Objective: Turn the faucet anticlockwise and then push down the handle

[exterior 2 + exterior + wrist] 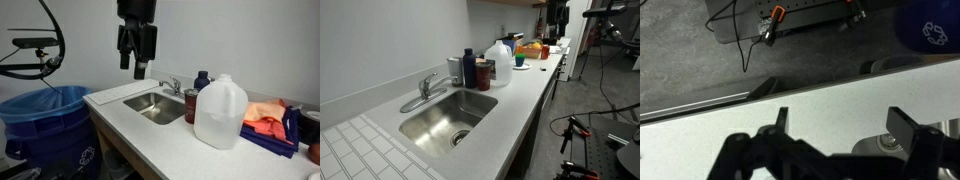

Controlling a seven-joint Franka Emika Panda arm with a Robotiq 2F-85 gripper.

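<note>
The chrome faucet [426,89] stands at the back rim of the steel sink [420,126], with its lever handle raised and its spout over the basin. It also shows in an exterior view [170,85] behind the sink [150,107]. My gripper [133,68] hangs open and empty well above the counter, up and to the left of the faucet. It is at the top, right of centre, in the exterior view that shows the faucet closest. In the wrist view my open fingers [843,125] frame the white counter. The steel sink lies near the right finger.
A plastic jug [220,112], a blue bottle [203,80] and a red can [191,105] stand on the counter beside the sink. Orange cloth [265,115] lies further along. A blue bin [50,125] stands by the counter's end. Cables lie on the floor [750,40].
</note>
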